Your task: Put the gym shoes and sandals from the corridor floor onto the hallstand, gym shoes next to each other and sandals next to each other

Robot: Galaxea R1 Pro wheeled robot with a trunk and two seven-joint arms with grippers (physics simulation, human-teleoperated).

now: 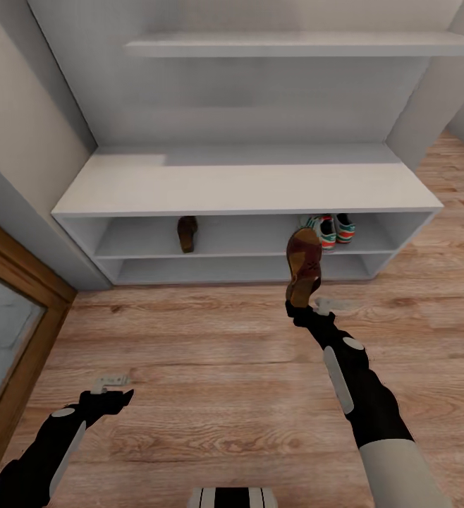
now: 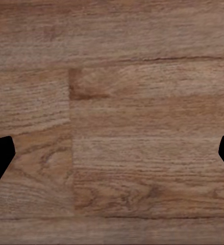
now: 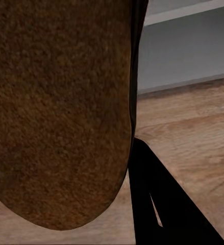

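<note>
The left gripper (image 1: 123,395) hangs wide open over the corridor floor (image 1: 211,367); the right gripper (image 1: 301,305) clamps a sandal (image 1: 304,264).

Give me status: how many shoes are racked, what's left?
Done: both gym shoes sit side by side on the upper shelf of the hallstand, at its right end; one sandal is further left on that shelf. In hand: right gripper holds the second sandal. Left: set it beside the first.

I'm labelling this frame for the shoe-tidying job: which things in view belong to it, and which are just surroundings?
Job:
- sandal held in right pincer
- second sandal on hallstand upper shelf
- gym shoes, paired on the same shelf
- corridor floor

Surroundings:
- wall shelf
- wood-framed panel
- open left pincer
</note>
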